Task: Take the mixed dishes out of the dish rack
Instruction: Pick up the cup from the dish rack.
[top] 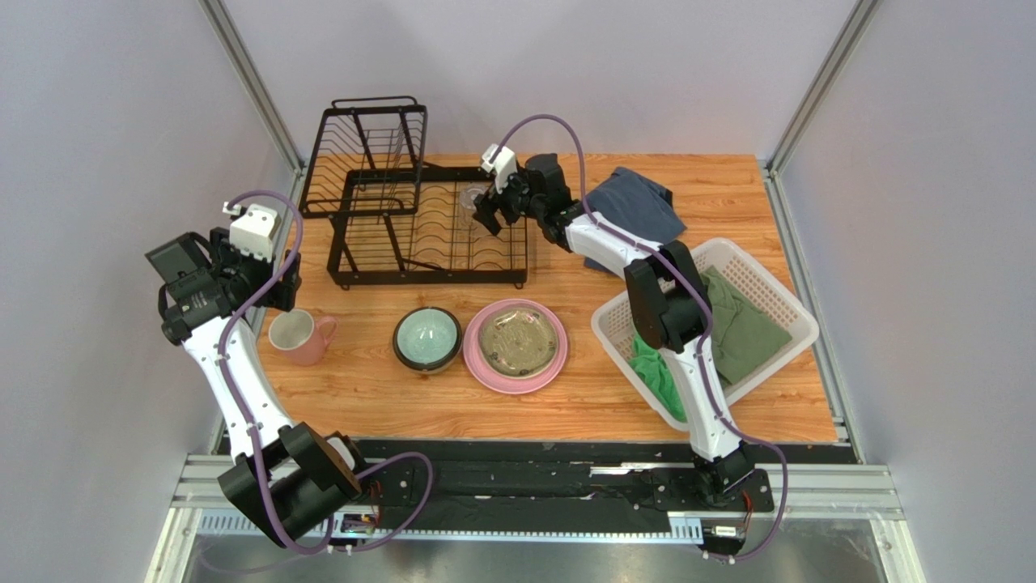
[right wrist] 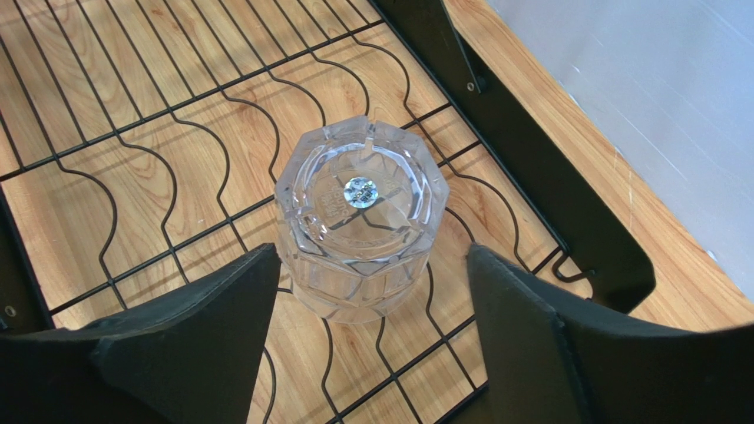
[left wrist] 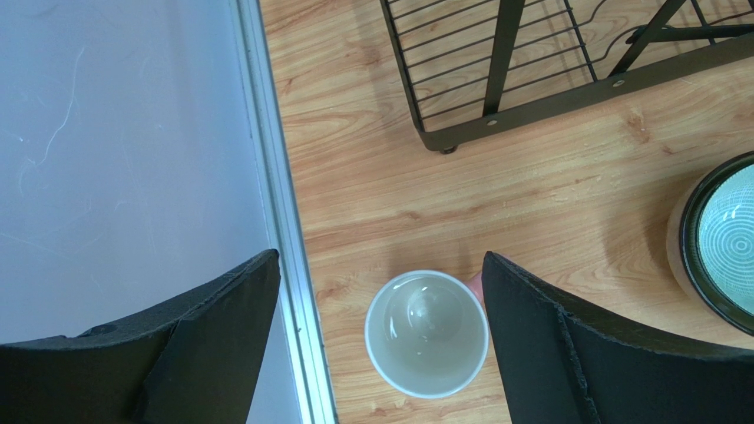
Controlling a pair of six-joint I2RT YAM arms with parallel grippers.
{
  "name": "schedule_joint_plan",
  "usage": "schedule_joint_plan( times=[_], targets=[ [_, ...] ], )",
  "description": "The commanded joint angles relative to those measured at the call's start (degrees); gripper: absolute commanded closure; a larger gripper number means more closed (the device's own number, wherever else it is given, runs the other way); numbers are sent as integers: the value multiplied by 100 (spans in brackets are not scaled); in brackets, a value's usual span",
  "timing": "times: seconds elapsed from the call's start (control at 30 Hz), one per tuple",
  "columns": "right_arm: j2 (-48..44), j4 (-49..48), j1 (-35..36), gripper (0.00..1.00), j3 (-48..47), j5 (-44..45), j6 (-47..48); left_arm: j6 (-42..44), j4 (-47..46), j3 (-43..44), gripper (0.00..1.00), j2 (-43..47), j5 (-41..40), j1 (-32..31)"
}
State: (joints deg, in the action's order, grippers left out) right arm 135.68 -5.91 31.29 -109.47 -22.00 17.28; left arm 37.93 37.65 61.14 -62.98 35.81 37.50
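Spread wide, the right tool (right wrist: 372, 258) is hovering with one black finger on each side of the clear faceted glass tumbler (right wrist: 361, 225); neither finger appears to be pressing on it yet. The tumbler is standing upside down, base up, directly between the fingers on the wavy wires of the black wire dish rack (top: 428, 278). The step in hand, I judge, is gripping this glass and lifting it out. Doing that well is calling for the fingers to meet the faceted walls rather than the base edge. The close should be centred and gentle, since the smooth glass is looking slippery. A straight lift before swinging away should be keeping the rim from catching a wire.

The left tool (left wrist: 379, 269) is hanging open and holding nothing, directly above the pink ceramic mug (left wrist: 427, 331). That mug is sitting upright on the wooden table (left wrist: 531, 203) and looking empty.

The rack is showing nothing but the tumbler, and its raised basket section, behind and left of the right tool, is looking bare. Nearer than that tool, the pale teal bowl (top: 427, 338) is sitting empty on the table. Just beside it the large pink plate (top: 477, 356) is carrying a tan-olive bowl (top: 518, 338). Off to the tool's right, the white plastic lattice basket (top: 773, 283) is holding green clothes (top: 730, 326).
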Motion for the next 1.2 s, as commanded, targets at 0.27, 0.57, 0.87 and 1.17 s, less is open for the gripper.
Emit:
schedule_joint_plan(
  times=[0.27, 0.57, 0.87, 1.17],
  targets=[
    [11, 55, -26, 2, -619, 12, 144, 241, 23, 55, 8, 119, 119, 47],
    [530, 257, -26, 1, -1287, -445, 171, 285, 23, 108, 8, 14, -13, 47],
    [758, 284, -26, 1, -1437, -718, 232, 232, -38, 117, 8, -144, 5, 47],
    [1083, 275, -26, 0, -1727, -832, 223, 206, -91, 134, 8, -250, -30, 47]
  ],
)
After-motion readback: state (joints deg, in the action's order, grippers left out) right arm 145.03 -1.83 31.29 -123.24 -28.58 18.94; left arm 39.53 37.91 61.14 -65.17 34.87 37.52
